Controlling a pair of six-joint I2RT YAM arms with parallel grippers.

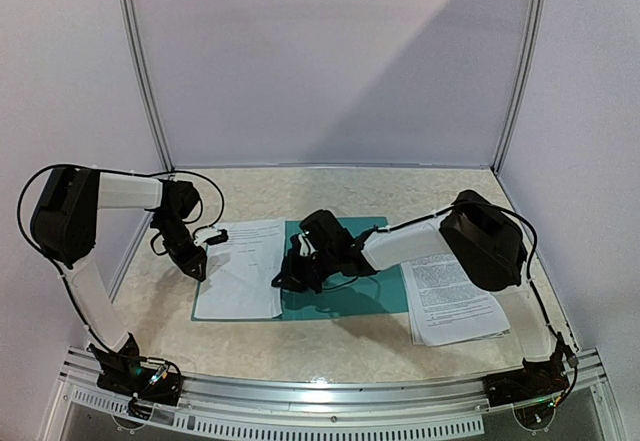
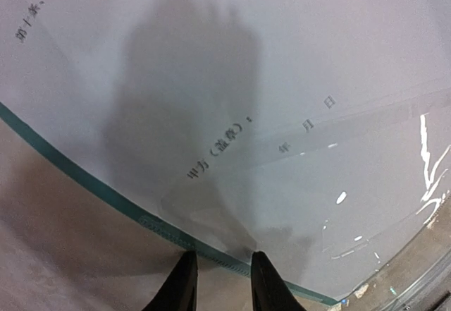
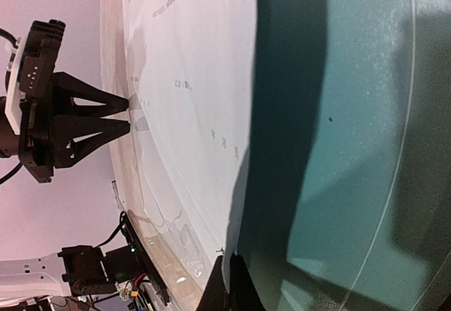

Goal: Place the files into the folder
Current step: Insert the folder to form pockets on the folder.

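Observation:
The teal folder (image 1: 360, 299) lies open and flat on the table's middle. One white printed sheet (image 1: 240, 271) lies on its left half. My right gripper (image 1: 285, 279) is shut on that sheet's right edge, low over the folder; the right wrist view shows its fingertips (image 3: 243, 277) pinching the sheet (image 3: 190, 78) above the teal cover (image 3: 352, 149). My left gripper (image 1: 203, 264) is open at the folder's left edge. In the left wrist view its gripper (image 2: 222, 272) stands at the teal rim (image 2: 84, 180) beside the sheet (image 2: 211, 78), holding nothing. More files (image 1: 455, 301) lie stacked at the right.
The beige table (image 1: 330, 186) is closed in by white booth walls at the back and sides. A metal rail (image 1: 330, 393) with both arm bases runs along the near edge. The left gripper (image 3: 129, 112) also shows in the right wrist view.

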